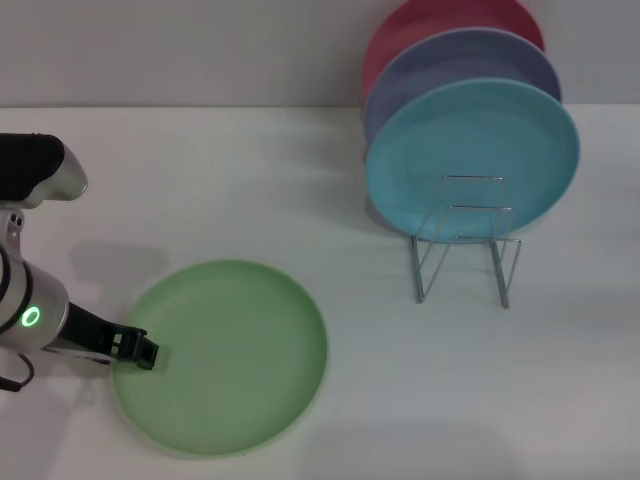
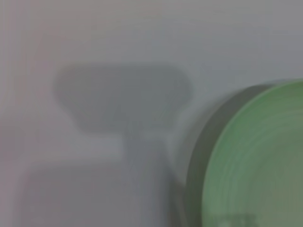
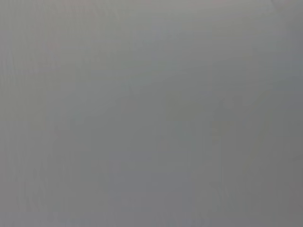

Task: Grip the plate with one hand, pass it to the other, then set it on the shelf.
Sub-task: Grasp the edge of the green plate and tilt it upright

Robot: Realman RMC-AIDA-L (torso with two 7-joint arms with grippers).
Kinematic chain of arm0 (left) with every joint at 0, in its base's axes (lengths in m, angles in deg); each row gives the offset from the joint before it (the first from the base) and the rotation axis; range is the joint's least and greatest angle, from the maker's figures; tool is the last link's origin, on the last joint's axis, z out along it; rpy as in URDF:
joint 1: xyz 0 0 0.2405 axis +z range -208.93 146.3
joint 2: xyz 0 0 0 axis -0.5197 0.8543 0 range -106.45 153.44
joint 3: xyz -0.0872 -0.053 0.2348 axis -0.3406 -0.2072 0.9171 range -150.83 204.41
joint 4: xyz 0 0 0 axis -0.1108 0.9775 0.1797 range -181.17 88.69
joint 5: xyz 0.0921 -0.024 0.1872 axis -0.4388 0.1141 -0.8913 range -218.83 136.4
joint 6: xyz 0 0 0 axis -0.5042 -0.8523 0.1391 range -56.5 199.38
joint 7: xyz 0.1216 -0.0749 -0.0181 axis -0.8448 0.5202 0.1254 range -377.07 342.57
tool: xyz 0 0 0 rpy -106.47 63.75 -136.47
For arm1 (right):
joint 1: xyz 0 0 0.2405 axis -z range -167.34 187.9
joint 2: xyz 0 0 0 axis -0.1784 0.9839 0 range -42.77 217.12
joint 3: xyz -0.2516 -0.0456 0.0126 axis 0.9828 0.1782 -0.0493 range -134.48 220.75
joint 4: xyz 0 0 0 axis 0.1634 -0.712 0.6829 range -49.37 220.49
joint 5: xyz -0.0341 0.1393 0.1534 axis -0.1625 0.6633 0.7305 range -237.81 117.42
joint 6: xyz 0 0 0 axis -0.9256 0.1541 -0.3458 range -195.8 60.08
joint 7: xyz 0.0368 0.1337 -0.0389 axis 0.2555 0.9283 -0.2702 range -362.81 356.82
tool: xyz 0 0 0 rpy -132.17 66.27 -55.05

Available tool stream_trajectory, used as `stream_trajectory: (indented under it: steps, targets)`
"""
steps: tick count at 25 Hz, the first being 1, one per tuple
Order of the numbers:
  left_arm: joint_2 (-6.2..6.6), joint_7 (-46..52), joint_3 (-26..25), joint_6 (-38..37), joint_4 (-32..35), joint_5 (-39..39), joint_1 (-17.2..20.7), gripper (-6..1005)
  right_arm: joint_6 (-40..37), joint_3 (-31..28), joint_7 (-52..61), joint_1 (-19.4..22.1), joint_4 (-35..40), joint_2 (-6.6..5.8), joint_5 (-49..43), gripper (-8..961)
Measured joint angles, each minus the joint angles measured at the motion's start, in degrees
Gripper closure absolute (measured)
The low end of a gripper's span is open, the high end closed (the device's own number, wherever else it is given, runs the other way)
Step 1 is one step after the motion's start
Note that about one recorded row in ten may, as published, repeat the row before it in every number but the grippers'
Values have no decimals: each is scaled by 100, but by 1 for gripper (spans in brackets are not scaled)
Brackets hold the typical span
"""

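Light-green plate (image 1: 225, 355) is seen lying flat on the white table (image 1: 200, 170), at the near left of the scene; its left rim is met by the left gripper (image 1: 140, 350), whose black fingertips are laid at the plate's edge; how far that claw is parted, and whether the rim is actually pinched, cannot be told. In the left wrist view, part of the plate (image 2: 258, 161) is shown beside a soft shadow on the table. The wire shelf (image 1: 465, 240) is placed at the far right, well apart from the green plate; a sky-blue plate (image 1: 472, 160) is stood upright in it, with a lavender plate (image 1: 450, 60) and a red plate (image 1: 430, 20) behind; the right gripper is not seen in any view; only plain grey is shown by the right wrist view.
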Motion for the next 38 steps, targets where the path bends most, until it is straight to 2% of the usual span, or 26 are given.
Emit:
stream_trajectory:
  steps: [4,16,22,27,33,38]
  targets:
    - [-1,11,35,-35,0,-74,-3,510,-3,9,3,3,2,0,0,364]
    - [-9,54,185,-91,27,-272,-54,666,-3,10,7,13,2,7,0,365]
    - [-9,36,185,-100,28,-273,-56,673,-2,10,9,10,1,9,0,365]
    - [-5,21,185,-100,33,-273,-67,753,-2,10,10,3,1,12,0,364]
    - [-1,-9,185,-102,41,-272,-86,771,-3,10,17,-6,1,19,0,364]
    - [6,-12,185,-106,72,-271,-115,860,-5,10,19,-6,1,18,0,365]
